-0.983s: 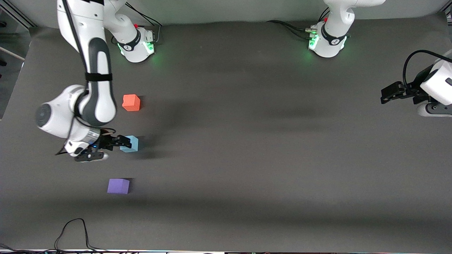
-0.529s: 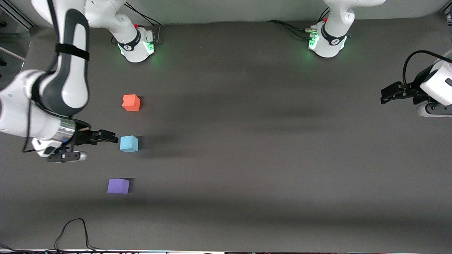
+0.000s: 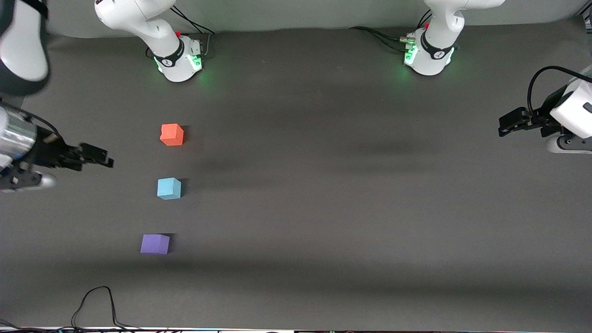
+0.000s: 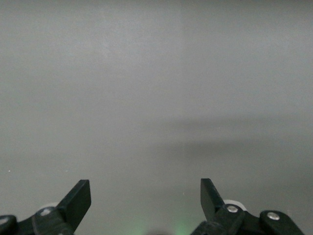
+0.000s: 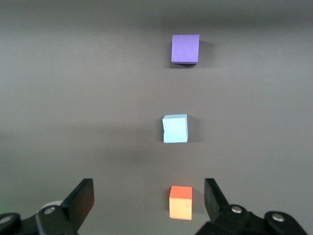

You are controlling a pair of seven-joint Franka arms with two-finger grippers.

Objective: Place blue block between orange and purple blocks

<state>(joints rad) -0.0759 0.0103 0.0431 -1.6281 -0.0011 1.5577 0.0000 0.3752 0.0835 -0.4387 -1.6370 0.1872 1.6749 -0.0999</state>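
The blue block (image 3: 169, 188) sits on the dark table between the orange block (image 3: 172, 134) and the purple block (image 3: 155, 243), in a rough line toward the right arm's end. The right wrist view shows all three: purple block (image 5: 185, 49), blue block (image 5: 175, 128), orange block (image 5: 180, 202). My right gripper (image 3: 104, 159) is open and empty, raised at the right arm's end of the table, apart from the blocks. My left gripper (image 3: 506, 124) is open and empty, waiting at the left arm's end; its wrist view shows only bare surface between its fingertips (image 4: 78, 198).
The two arm bases (image 3: 180, 58) (image 3: 428, 53) stand along the table's edge farthest from the front camera. A black cable (image 3: 95, 305) loops at the table's edge nearest the front camera.
My right gripper has moved away from the blue block and drawn back and up toward the right arm's end of the table. The blue block stays in place. The left arm has not moved.
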